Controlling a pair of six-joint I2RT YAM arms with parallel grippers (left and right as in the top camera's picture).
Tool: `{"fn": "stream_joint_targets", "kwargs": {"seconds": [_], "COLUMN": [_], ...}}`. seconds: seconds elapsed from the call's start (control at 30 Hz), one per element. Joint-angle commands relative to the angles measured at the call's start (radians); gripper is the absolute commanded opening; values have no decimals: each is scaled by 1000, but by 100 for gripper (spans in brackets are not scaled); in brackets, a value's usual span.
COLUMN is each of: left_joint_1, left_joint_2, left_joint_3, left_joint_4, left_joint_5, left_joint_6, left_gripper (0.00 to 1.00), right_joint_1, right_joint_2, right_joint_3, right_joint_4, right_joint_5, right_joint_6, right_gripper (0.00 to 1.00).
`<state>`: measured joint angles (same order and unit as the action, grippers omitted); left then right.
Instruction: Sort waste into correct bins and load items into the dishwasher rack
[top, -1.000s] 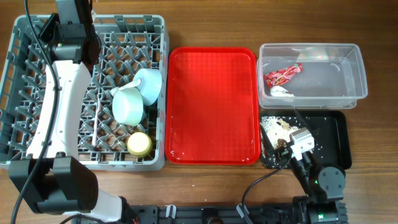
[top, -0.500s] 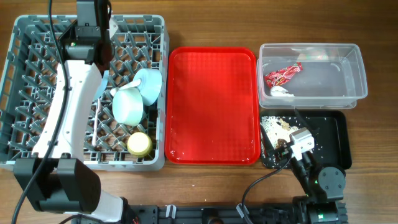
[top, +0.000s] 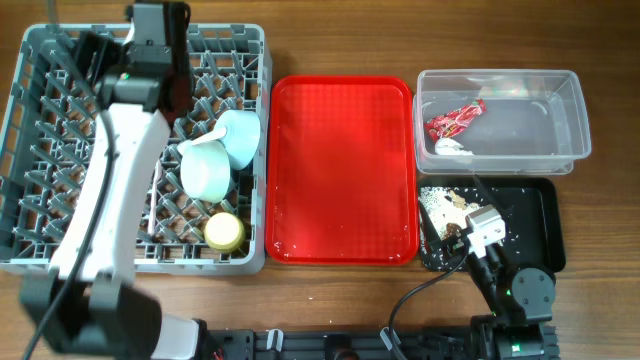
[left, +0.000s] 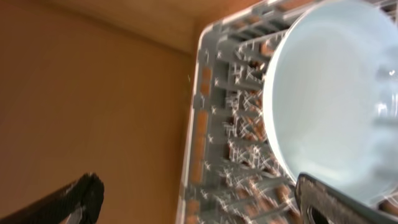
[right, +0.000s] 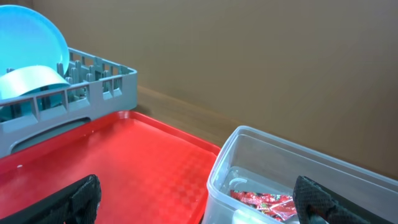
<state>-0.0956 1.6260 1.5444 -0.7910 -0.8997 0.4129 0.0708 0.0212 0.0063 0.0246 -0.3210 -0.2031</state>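
My left gripper (left: 198, 186) hangs over the large square grey plastic dishwasher rack (top: 40, 130), fingers spread wide apart and holding nothing. Below it, a pale mint green bowl (top: 205, 170) and a round pale blue plate (top: 240, 135) stand among the pegs, and a small yellow cup (top: 224, 231) sits nearer to me. My right gripper (right: 196, 186) is well above the shallow black rectangular tray (top: 535, 215) of rice-like food scraps (top: 445, 205), and its fingers are apart and empty. Ahead of it to the right, the clear rectangular plastic tub (right: 280, 162) holds the shiny red snack wrapper (right: 261, 200). The flat red serving tray (right: 124, 162) lies ahead to the left.
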Motion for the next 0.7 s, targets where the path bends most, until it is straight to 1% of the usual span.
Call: {"fn": "stream_joint_targets", "kwargs": {"seconds": [0.0, 0.07, 0.13, 0.2, 0.23, 0.3, 0.4, 0.47, 0.5, 0.53, 0.6, 0.67], "left_joint_1": [-1, -1, -1, -1, -1, -1, -1, -1, -1, -1, -1, -6], "left_joint_2": [-262, -436, -568, -671, -719, -826, -927, -970, -986, -1006, -1018, -1023], "left_joint_3": [11, 11, 11, 11, 11, 11, 11, 11, 11, 11, 10, -16], "left_joint_4": [-139, -286, -385, -441, -470, -557, -669, -721, -785, -806, -722, -616], "left_joint_5": [283, 634, 874, 1019, 1042, 1042, 1044, 1042, 1045, 1052, 1060, 1059], "left_joint_6": [-373, -407, -407, -407, -407, -407, -407, -407, -407, -406, -406, -373], "left_gripper": [100, 100, 100, 100, 100, 100, 100, 100, 100, 100, 100, 100], "right_joint_1": [-4, -4, -4, -4, -4, -4, -4, -4, -4, -4, -4, -4], "right_joint_2": [-3, -3, -3, -3, -3, -3, -3, -3, -3, -3, -3, -3], "right_joint_3": [-1, -1, -1, -1, -1, -1, -1, -1, -1, -1, -1, -1], "right_joint_4": [5, 5, 5, 5, 5, 5, 5, 5, 5, 5, 5, 5], "right_joint_5": [-16, -16, -16, -16, -16, -16, -16, -16, -16, -16, -16, -16], "right_joint_6": [-7, -6, -6, -6, -7, -6, -6, -7, -6, -6, -6, -6], "right_gripper": [100, 100, 100, 100, 99, 99, 100, 100, 100, 100, 100, 100]}}
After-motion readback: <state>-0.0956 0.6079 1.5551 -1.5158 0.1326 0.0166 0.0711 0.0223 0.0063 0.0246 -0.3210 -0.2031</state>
